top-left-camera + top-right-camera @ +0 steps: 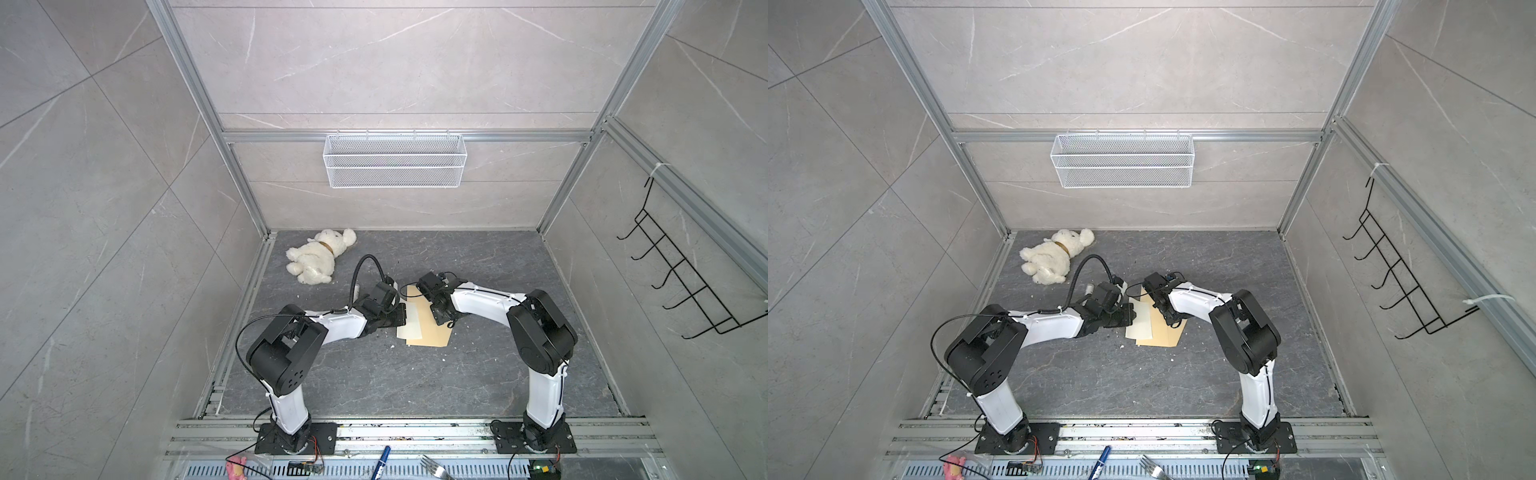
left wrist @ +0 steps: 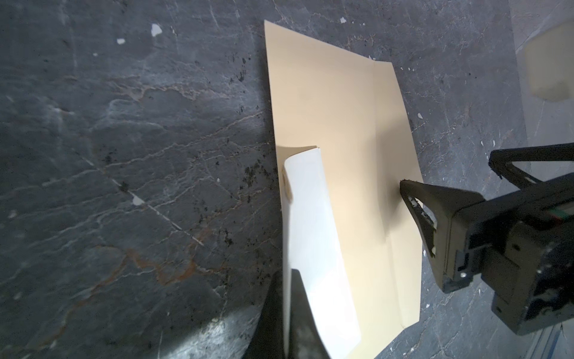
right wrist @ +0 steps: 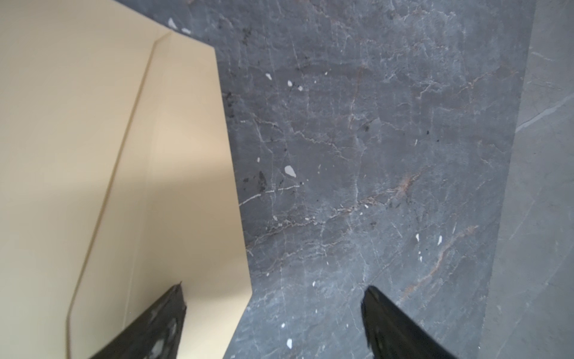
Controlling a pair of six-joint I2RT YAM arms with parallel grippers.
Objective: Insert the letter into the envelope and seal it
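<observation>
Left gripper [image 2: 287,275] pinched tight on letter [image 2: 313,233], which lies over envelope [image 2: 351,124]. Right gripper [image 3: 273,298] spread wide, one finger [image 3: 155,323] over envelope edge.

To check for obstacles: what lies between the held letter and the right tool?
Only the envelope, bare there, between the letter and right tool; the left wrist view shows it.

Pale folded letter [image 1: 409,323] overlaps the flat yellow-tan envelope [image 1: 433,331], its flap open, on the dark tabletop [image 1: 415,374]
</observation>
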